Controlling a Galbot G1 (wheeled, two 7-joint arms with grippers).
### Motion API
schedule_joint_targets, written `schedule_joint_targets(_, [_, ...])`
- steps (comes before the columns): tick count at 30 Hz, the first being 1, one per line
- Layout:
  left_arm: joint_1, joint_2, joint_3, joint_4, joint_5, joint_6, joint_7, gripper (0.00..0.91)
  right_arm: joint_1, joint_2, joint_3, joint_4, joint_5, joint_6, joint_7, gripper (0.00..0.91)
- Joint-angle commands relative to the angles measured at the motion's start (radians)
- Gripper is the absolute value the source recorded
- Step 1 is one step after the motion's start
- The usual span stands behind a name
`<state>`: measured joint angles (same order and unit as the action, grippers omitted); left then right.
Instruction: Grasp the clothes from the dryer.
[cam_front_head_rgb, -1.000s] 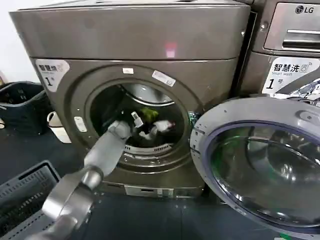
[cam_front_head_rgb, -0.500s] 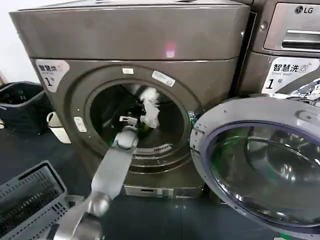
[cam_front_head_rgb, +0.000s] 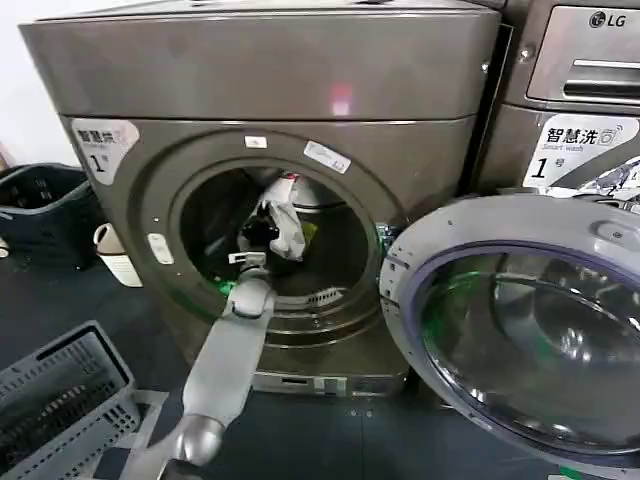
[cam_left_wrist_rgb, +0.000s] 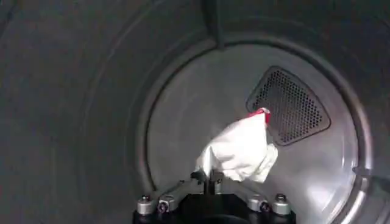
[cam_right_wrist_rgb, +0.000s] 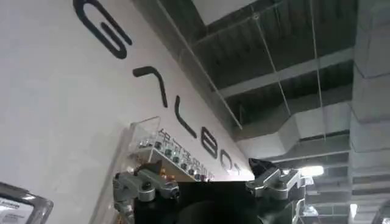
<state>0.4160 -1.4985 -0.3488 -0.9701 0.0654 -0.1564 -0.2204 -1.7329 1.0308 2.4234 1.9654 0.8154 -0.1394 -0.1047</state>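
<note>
One arm works here: your left gripper (cam_front_head_rgb: 262, 235) sits inside the dryer (cam_front_head_rgb: 270, 130) port, fingers pinched tight on the white cloth (cam_left_wrist_rgb: 241, 152), which hangs lifted above the drum floor. Behind it lies the lime cloth (cam_front_head_rgb: 308, 232). Your right gripper (cam_right_wrist_rgb: 210, 189) points at the ceiling, spread wide.

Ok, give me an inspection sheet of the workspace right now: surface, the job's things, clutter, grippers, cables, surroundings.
Surface: dark floor in front of the machines.
Job's things: dryer with door swung open; white cloth with red held up inside the drum; yellow-green piece just behind it.
Clutter: grey basket on the floor, dark basket beside the dryer.
Grippers: left gripper shut on the white cloth inside the drum; right gripper parked, pointing up at the ceiling.
Cables: nothing seen.
Surroundings: LG machine next to the dryer.
</note>
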Motion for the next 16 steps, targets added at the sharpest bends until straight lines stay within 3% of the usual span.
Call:
schedule_joint_targets(1, [0.013, 0.000, -0.003, -0.018, -0.010, 0.007, -0.002, 0.000, -0.008, -0.007, 0.033, -0.004, -0.001, -0.018, 0.001, 0.907])
schedule_joint_targets(16, [0.014, 0.000, 0.024, -0.049, -0.049, 0.061, 0.020, 0.000, -0.039, 0.001, 0.088, -0.018, 0.001, -0.038, -0.004, 0.907])
